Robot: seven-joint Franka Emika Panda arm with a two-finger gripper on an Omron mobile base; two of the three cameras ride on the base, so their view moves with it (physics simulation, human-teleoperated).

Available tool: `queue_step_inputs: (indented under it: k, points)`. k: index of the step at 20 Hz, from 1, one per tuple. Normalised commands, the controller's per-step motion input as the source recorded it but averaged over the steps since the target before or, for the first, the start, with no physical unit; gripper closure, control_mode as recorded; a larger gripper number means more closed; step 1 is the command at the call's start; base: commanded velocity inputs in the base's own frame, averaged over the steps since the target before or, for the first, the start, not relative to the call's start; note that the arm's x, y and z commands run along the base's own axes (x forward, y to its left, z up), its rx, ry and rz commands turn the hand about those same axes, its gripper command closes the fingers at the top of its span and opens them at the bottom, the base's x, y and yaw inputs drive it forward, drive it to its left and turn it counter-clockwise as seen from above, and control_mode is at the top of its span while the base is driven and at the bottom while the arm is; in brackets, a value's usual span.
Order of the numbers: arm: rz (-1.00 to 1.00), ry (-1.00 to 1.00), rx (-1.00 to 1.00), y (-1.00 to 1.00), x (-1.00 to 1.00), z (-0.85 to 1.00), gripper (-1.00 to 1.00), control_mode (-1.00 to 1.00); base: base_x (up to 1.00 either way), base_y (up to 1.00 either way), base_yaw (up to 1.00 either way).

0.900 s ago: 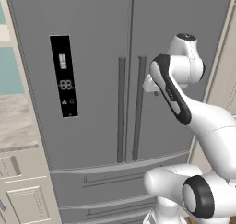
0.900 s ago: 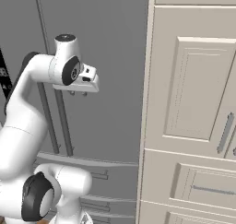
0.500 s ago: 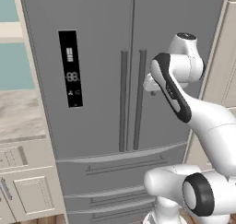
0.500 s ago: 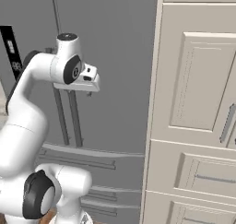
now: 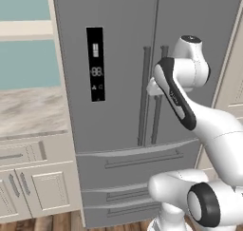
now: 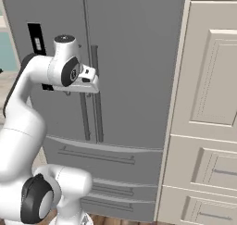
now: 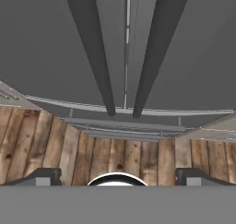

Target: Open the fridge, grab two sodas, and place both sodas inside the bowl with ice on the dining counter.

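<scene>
The whole scene has slid rightward across both base views since the earlier frames, a sign the base has driven, and the pincer, nearly shut a moment ago, now stands wide open. The fridge [image 5: 118,101] stands shut, a tall grey French-door unit whose two doors meet at a thin central seam. Two long vertical bar handles [image 5: 152,94] flank that seam, a black display panel [image 5: 96,63] with pale digits sits on the left door, and three drawers [image 5: 137,161] with horizontal pulls run below.

The gripper [image 7: 118,174] points down along the door fronts, its two dark fingertips [image 7: 44,176] set far apart and holding nothing. The hand hangs just in front of the handles, near their upper half.

The left base view takes in a marble-topped counter [image 5: 28,116] and cream cabinets [image 5: 33,187] against the fridge's left side, under a teal wall. The right base view shows tall cream panelled cabinets [image 6: 208,113] tight against the fridge's right edge. The hand view adds the wooden plank floor [image 7: 115,158] at the fridge's foot, with both handles' lower ends in sight.

Open room lies in front of the doors; cabinets close in on both sides.
</scene>
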Motion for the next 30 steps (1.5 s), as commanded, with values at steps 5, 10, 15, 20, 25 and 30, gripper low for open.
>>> queue_step_inputs:
  k: [5,10,15,20,25,30]
  points:
    - [0.00,0.00,0.00,0.00,0.00,0.00,-1.00,1.00,-0.50,0.02,0.00]
    - [0.00,0.00,0.00,0.00,0.00,0.00,-1.00,1.00,-0.40,0.02,0.00]
    - [0.00,-0.14,-0.07,-0.02,0.00,0.00,-1.00,-1.00,0.00,0.03,0.00]
    - [0.00,-0.32,-0.12,-0.11,0.16,0.00,-1.00,-1.00,0.00,0.00,0.00]
    - [0.00,-0.23,-0.04,-0.06,0.39,0.00,-1.00,-1.00,0.00,0.00,0.00]
    - [-0.01,-0.08,0.06,-0.10,0.66,0.05,-1.00,-1.00,0.00,0.00,0.00]
